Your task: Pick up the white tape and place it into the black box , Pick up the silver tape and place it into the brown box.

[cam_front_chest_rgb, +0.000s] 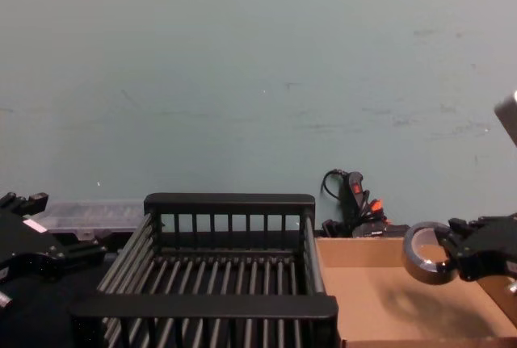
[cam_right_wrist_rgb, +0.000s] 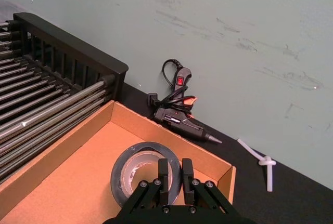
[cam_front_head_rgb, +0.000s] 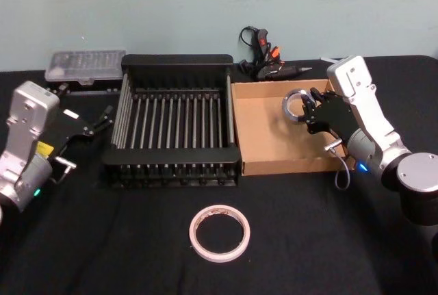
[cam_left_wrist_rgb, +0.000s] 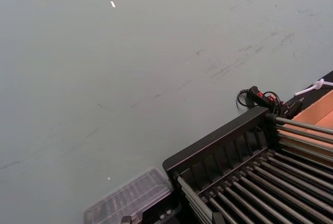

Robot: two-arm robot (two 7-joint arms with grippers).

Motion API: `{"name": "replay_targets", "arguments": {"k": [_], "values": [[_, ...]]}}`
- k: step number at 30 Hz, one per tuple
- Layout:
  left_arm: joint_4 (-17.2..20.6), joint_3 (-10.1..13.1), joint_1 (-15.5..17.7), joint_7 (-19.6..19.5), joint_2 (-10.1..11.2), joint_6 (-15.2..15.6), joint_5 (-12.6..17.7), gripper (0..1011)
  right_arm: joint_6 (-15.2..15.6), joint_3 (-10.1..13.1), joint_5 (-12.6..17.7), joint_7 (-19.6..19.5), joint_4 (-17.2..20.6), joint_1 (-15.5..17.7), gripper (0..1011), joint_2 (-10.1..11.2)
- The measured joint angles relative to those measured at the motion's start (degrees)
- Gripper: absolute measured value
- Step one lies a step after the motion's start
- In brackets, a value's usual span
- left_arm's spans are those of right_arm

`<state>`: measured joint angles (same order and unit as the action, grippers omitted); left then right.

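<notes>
The white tape lies flat on the black table, in front of the black box. To the right of the crate sits the brown box. My right gripper is shut on the silver tape and holds it upright over the tray's right half. In the right wrist view the fingers pinch the wall of the silver tape above the cardboard floor. The chest view shows the silver tape hanging clear of the tray floor. My left gripper rests open, left of the crate.
A black glue gun with its coiled cord lies behind the tray, against the wall. A clear plastic case sits behind the crate's left corner. A white zip tie lies on the table beyond the tray's far right corner.
</notes>
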<state>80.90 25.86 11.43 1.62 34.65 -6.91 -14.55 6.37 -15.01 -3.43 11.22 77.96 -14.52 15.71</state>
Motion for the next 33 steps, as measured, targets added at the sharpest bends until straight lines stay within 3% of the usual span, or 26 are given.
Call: {"name": "replay_targets", "arguments": {"k": [9,11,19,28,33], "values": [[0.0,0.0,0.0,0.0,0.0,0.0,0.0,1002,0.01,-0.04,0.09,0.03,0.08,0.03,156,0.13],[0.0,0.0,0.0,0.0,0.0,0.0,0.0,1001,0.02,-0.05,0.13,0.05,0.11,0.03,194,0.16],[0.0,0.0,0.0,0.0,0.0,0.0,0.0,1001,0.05,-0.09,0.25,0.09,0.15,0.03,405,0.22],[0.0,0.0,0.0,0.0,0.0,0.0,0.0,1001,0.09,-0.11,0.33,0.12,0.21,0.03,733,0.26],[0.0,0.0,0.0,0.0,0.0,0.0,0.0,1001,0.09,-0.11,0.36,0.12,0.2,0.03,863,0.29]]}}
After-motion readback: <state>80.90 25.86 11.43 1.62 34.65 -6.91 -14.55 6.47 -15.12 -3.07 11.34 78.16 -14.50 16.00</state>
